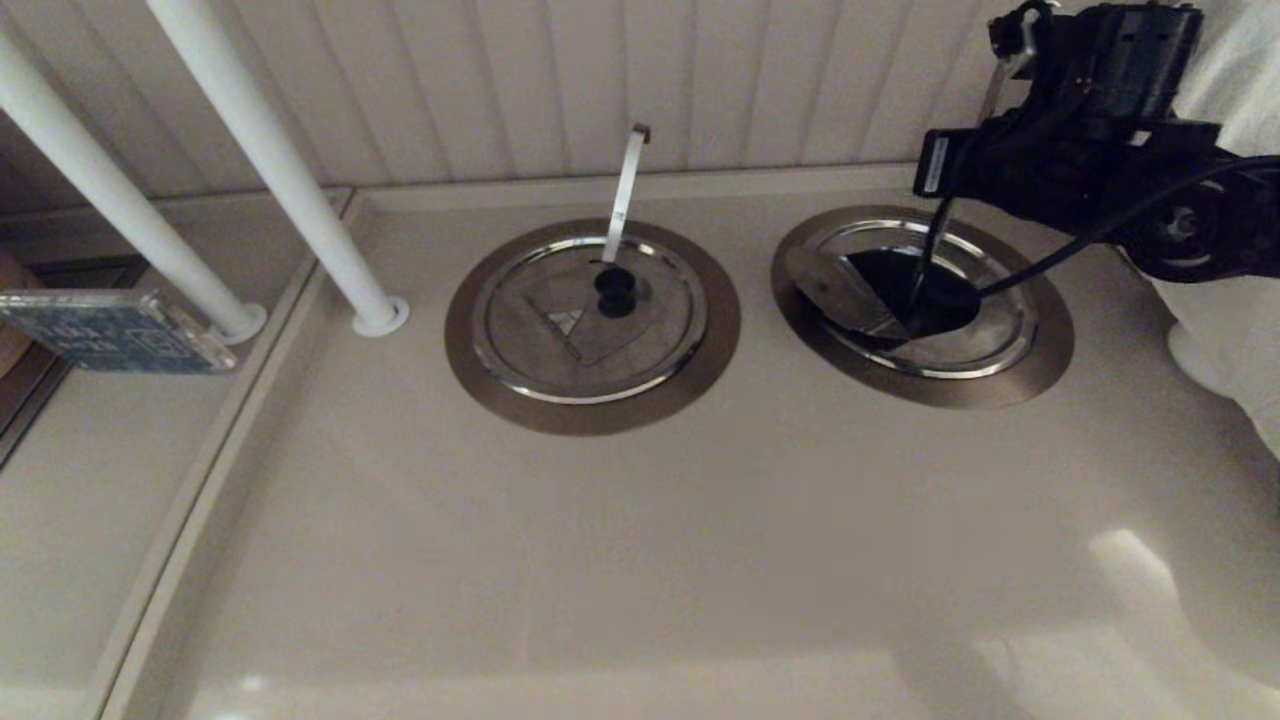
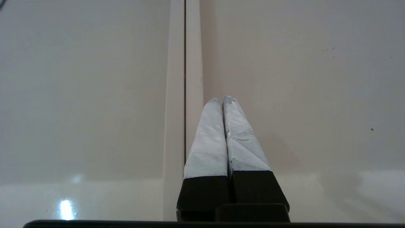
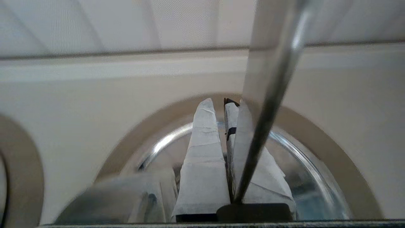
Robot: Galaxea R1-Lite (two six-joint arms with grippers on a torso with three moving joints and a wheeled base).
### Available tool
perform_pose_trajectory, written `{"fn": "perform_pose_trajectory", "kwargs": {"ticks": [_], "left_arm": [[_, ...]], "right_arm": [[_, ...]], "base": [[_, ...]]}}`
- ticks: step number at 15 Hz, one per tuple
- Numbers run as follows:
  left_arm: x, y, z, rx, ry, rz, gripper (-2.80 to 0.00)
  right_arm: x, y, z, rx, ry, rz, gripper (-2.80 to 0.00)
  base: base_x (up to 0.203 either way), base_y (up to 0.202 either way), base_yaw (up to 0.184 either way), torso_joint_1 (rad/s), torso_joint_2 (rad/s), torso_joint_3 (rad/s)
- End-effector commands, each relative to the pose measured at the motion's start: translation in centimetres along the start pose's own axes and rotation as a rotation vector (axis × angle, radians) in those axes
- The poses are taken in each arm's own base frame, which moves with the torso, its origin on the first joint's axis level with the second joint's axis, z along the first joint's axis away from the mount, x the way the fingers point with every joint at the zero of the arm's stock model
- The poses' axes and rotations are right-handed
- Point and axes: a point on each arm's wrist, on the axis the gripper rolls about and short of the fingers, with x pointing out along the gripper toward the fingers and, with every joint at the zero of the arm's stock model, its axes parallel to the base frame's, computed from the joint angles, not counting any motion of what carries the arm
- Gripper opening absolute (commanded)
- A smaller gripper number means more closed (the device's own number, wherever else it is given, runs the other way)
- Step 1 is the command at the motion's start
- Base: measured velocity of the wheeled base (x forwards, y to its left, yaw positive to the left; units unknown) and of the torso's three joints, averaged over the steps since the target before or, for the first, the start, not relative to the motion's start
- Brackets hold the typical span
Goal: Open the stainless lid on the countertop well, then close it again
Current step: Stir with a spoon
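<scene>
The stainless lid [image 1: 990, 335] sits in the right countertop well, framed by its bronze-grey ring [image 1: 1040, 370]. Its wedge flap [image 1: 835, 285] lies folded back to the left, baring a dark wedge-shaped opening [image 1: 905, 290]. A thin ladle handle [image 1: 935, 235] rises from that opening. My right arm [image 1: 1080, 150] hangs over the lid's far side. My right gripper [image 3: 218, 104] is shut above the lid [image 3: 319, 186], holding nothing, with the ladle handle [image 3: 269, 104] crossing in front of it. The flap [image 3: 120, 196] lies beside the fingers. My left gripper [image 2: 220, 98] is shut over bare countertop, out of the head view.
The twin lid [image 1: 540, 350] is shut on the left well, with a black knob [image 1: 615, 290], a triangle sticker and a ladle handle [image 1: 625, 190]. Two white poles [image 1: 270, 170] stand at the back left. A blue patterned box [image 1: 110, 330] lies beyond the counter's raised left edge.
</scene>
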Motion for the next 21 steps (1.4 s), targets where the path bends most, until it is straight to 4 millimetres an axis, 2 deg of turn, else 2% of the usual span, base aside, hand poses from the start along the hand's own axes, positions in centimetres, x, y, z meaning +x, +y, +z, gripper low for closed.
{"fn": "perform_pose_trajectory", "kwargs": {"ticks": [1,4,6,9,11,14,19,21], "left_arm": [[0.0,0.0,0.0,-0.001,-0.004,0.0,-2.8],[0.0,0.0,0.0,0.0,-0.001,0.0,-2.8],[0.0,0.0,0.0,-0.001,-0.002,0.0,-2.8],[0.0,0.0,0.0,0.001,-0.002,0.0,-2.8],[0.0,0.0,0.0,-0.001,-0.002,0.0,-2.8],[0.0,0.0,0.0,0.0,-0.004,0.0,-2.8],[0.0,0.0,0.0,-0.001,-0.002,0.0,-2.8],[0.0,0.0,0.0,-0.001,-0.002,0.0,-2.8]], "right_arm": [[-2.4,-2.0,1.4,0.001,-0.017,-0.033,-2.8],[-1.9,-3.9,0.6,-0.008,0.004,-0.054,-2.8],[-0.7,-4.1,0.0,-0.01,0.01,-0.062,-2.8],[2.1,-3.5,-0.9,-0.013,0.005,-0.064,-2.8],[3.4,-2.3,-1.5,-0.012,0.011,-0.055,-2.8],[3.7,-0.6,-1.8,-0.013,0.019,-0.035,-2.8],[4.7,-0.8,-2.7,-0.015,0.037,-0.055,-2.8],[4.7,-0.8,-2.5,-0.013,0.028,-0.057,-2.8]], "base": [[0.0,0.0,0.0,0.0,0.0,0.0],[0.0,0.0,0.0,0.0,0.0,0.0],[0.0,0.0,0.0,0.0,0.0,0.0],[0.0,0.0,0.0,0.0,0.0,0.0],[0.0,0.0,0.0,0.0,0.0,0.0],[0.0,0.0,0.0,0.0,0.0,0.0],[0.0,0.0,0.0,0.0,0.0,0.0],[0.0,0.0,0.0,0.0,0.0,0.0]]}}
